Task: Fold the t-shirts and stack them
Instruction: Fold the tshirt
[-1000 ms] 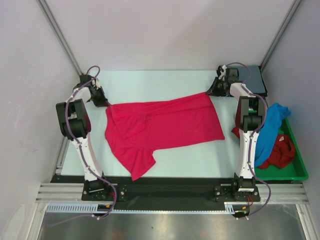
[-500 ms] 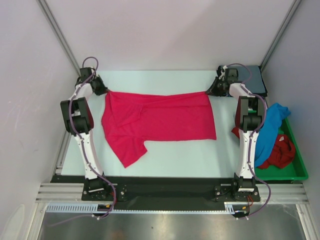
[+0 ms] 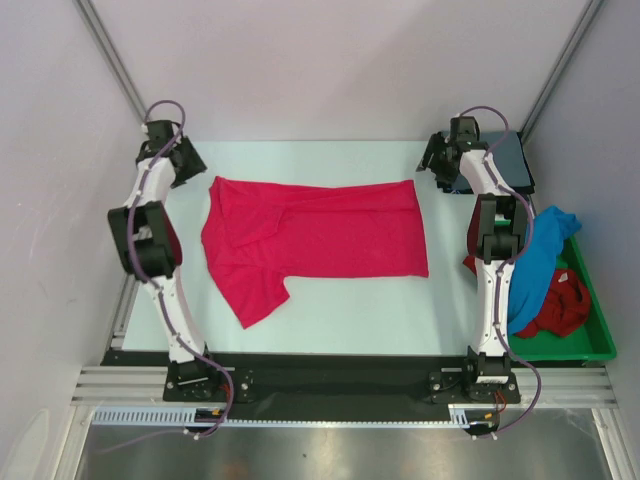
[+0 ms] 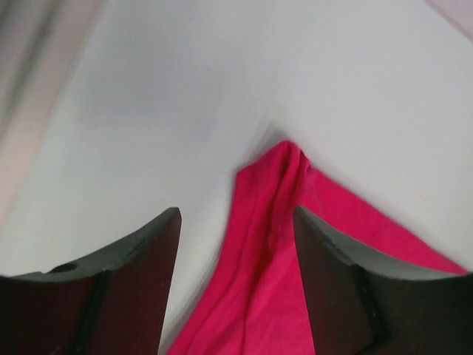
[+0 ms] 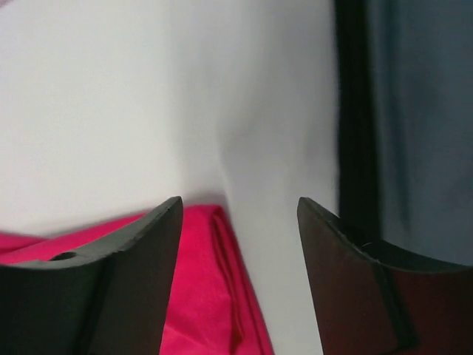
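Since the earlier frame, both hands have let go of the far corners of the bright pink-red cotton t-shirt [image 3: 320,235] and pulled back from it, and the cloth has settled with its far edge straighter.

Top external view: the t-shirt lies folded lengthwise on the white table [image 3: 330,325], with one sleeve pointing toward the near left. The left hand [image 3: 186,160] and the right hand [image 3: 436,160] stand just beyond its far corners. A folded grey-blue t-shirt [image 3: 512,158] lies at the far right. A bright blue t-shirt [image 3: 545,250] and a darker red t-shirt [image 3: 560,305] hang in the green plastic tray [image 3: 600,345].

Left wrist view: the jaws stand wide apart and hold nothing. The shirt corner lies below them.

Right wrist view: the jaws are likewise parted and empty.

Judgement: the lengthwise fold is complete and the near-left sleeve is due to be folded in. It calls for a fresh grip on that sleeve, with the left hand carrying it in.
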You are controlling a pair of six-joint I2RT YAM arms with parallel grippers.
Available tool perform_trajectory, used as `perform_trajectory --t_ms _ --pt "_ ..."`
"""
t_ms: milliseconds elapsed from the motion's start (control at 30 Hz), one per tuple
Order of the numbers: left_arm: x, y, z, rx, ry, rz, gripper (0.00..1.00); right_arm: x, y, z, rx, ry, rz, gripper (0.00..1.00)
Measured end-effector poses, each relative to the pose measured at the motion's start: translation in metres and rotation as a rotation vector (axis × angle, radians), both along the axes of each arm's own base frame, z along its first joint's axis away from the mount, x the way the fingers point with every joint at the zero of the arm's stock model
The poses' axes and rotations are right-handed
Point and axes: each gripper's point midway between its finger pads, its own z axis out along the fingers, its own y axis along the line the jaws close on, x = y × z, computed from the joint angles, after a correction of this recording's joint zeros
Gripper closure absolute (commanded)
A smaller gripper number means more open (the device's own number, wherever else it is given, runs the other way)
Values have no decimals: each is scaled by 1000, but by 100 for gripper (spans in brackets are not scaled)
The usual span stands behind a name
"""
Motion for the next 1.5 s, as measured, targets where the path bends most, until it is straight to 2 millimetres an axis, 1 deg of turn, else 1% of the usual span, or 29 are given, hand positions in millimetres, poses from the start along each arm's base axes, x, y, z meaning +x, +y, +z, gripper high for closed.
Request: perform_trajectory --t_ms 33,67,100,133,167,200,233,267,300,367,400,433,467,500,533,567,600,633,667,733,800,867,1033,1100,1200,1267,1367,1467,1500 --pt "-13 2 17 20 0 23 34 -5 -8 4 -38 18 -27 29" --pt "-26 4 32 32 -2 45 35 -11 -11 7 -64 38 -43 28" --pt "-44 3 57 43 -38 71 36 -19 -14 13 -91 61 -62 27" --pt "-65 -1 72 43 -43 89 36 -27 -17 21 -116 72 -79 27" --pt "-90 -5 91 42 -63 110 36 -39 -18 28 -135 83 -88 27" --pt "-113 -11 109 46 -99 131 36 -55 -16 36 -150 103 -91 27" --pt "-139 -19 120 47 -119 147 36 -68 -13 43 -159 115 -89 27" --pt "-159 -29 126 44 -138 153 36 -82 -7 52 -157 106 -83 26" --pt "-178 -42 128 37 -157 150 37 -102 2 62 -155 110 -72 27" --pt "-213 -66 114 7 -131 136 39 -140 22 78 -140 97 -32 26" --pt "-228 -76 101 -13 -110 132 40 -159 33 85 -128 91 -12 26" --pt "-247 -82 81 -34 -63 141 40 -177 46 90 -117 86 17 25" --pt "-268 -85 57 -54 -2 159 40 -189 54 94 -113 81 37 25" --pt "-289 -88 34 -70 50 177 42 -205 68 98 -105 62 66 24" --pt "-314 -91 13 -86 111 199 43 -218 81 99 -104 57 96 24" --pt "-336 -94 -3 -99 158 216 43 -230 92 99 -107 55 123 24" --pt "-355 -97 -14 -108 191 228 43 -239 99 97 -109 57 142 24" --pt "-371 -103 -20 -119 210 227 43 -250 108 94 -112 62 167 24" --pt "-382 -110 -22 -132 212 221 43 -260 116 90 -114 71 187 24" --pt "-392 -121 -21 -157 190 206 42 -273 122 81 -116 84 208 24" --pt "-395 -132 -18 -179 180 192 42 -285 121 71 -120 109 210 24" --pt "-396 -141 -22 -196 197 188 43 -289 119 67 -122 118 207 24" --pt "-409 -151 -46 -204 307 222 42 -288 116 73 -125 95 195 23" --pt "-412 -152 -51 -211 325 241 43 -287 114 78 -122 82 186 23" --pt "-409 -156 -57 -236 328 258 44 -285 111 82 -115 60 178 23" --pt "-409 -157 -63 -243 342 270 45 -284 107 81 -113 60 167 23" --pt "-410 -158 -73 -252 356 285 48 -284 99 77 -116 72 146 23" --pt "-407 -160 -73 -273 339 292 52 -283 92 74 -111 80 130 23" --pt "-405 -162 -73 -282 333 293 59 -282 90 73 -106 82 124 23"
